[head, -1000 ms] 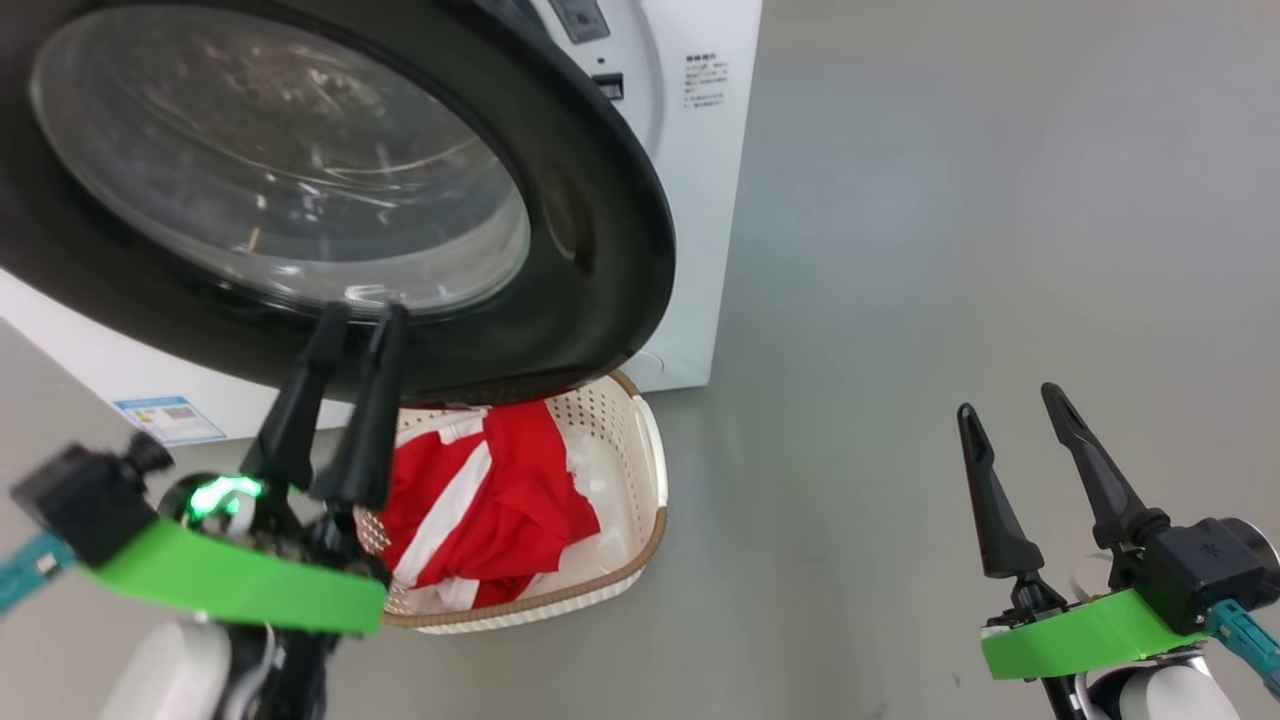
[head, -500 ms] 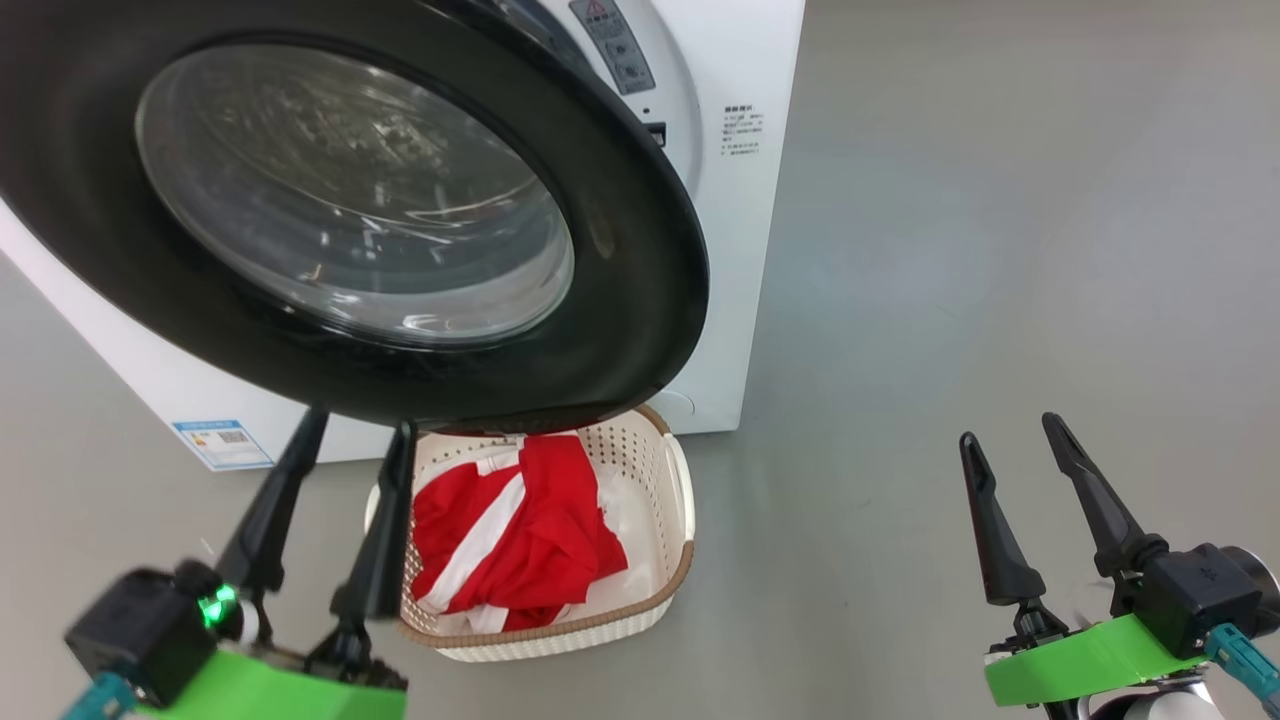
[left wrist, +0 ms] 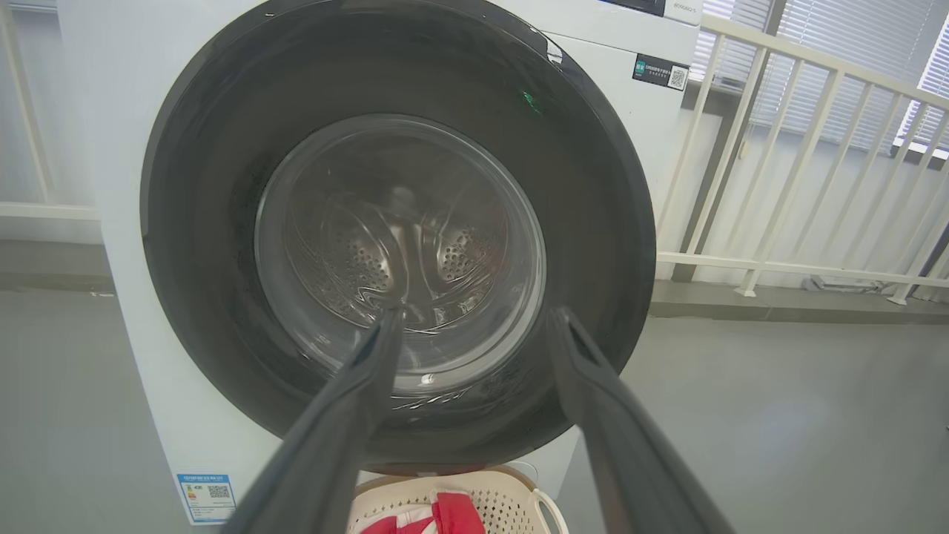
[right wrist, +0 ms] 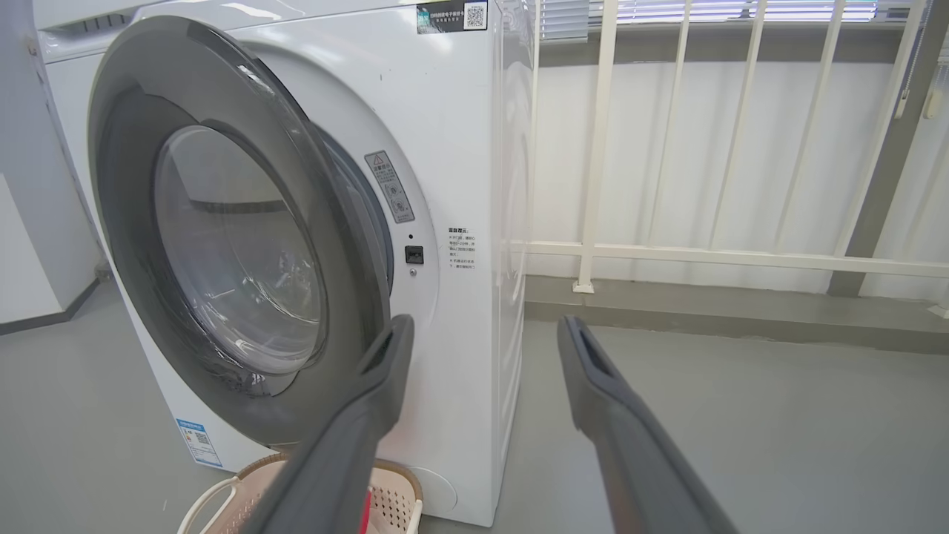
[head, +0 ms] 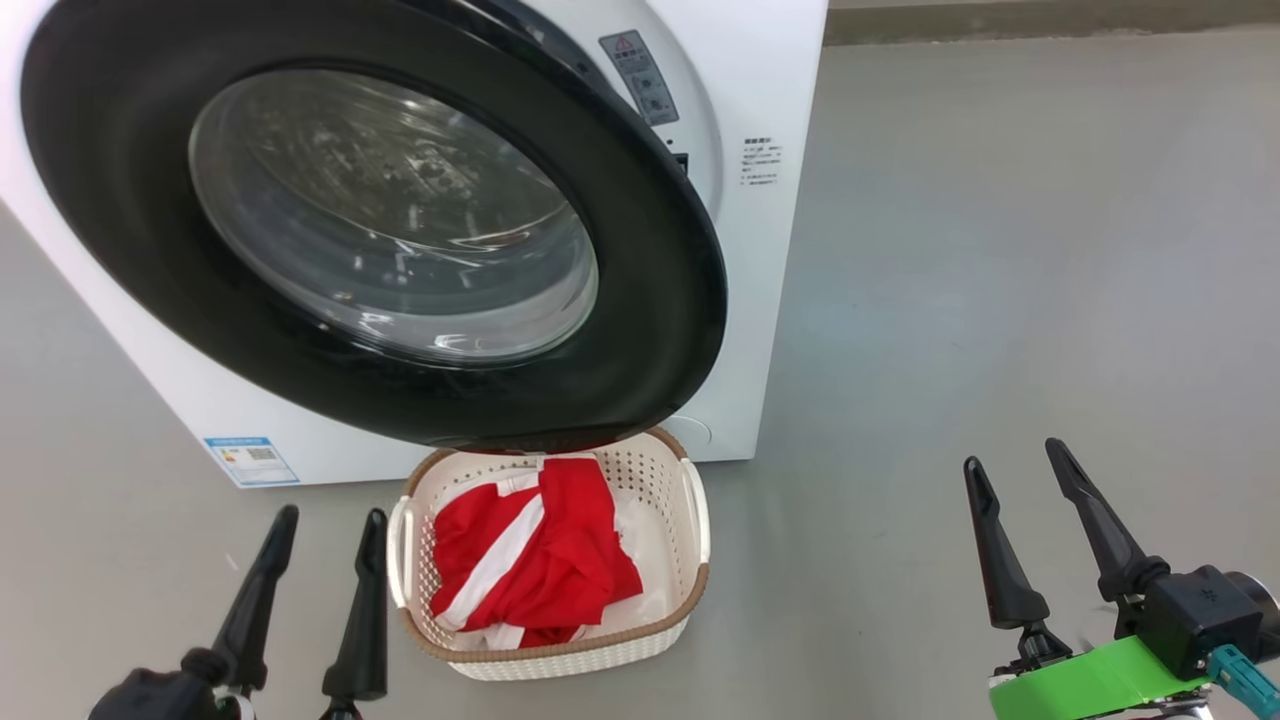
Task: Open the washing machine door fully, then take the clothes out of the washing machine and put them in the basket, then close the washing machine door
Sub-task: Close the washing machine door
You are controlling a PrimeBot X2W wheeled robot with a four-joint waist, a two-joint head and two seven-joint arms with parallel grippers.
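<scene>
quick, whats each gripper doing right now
left gripper: open, holding nothing
right gripper: open, holding nothing

There is one washing machine (head: 760, 250), and it has one washing machine door (head: 640, 330) and one blue label (head: 250, 460). There is one basket (head: 700, 580) and one pile of red clothes (head: 560, 560); the number of garments in the pile cannot be told. There are two end effectors, the left end effector (head: 330, 518) and the right end effector (head: 1012, 455), each with two fingers (head: 1000, 560).

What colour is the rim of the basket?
Brown, on a cream basket; clearest in the head view.
</scene>
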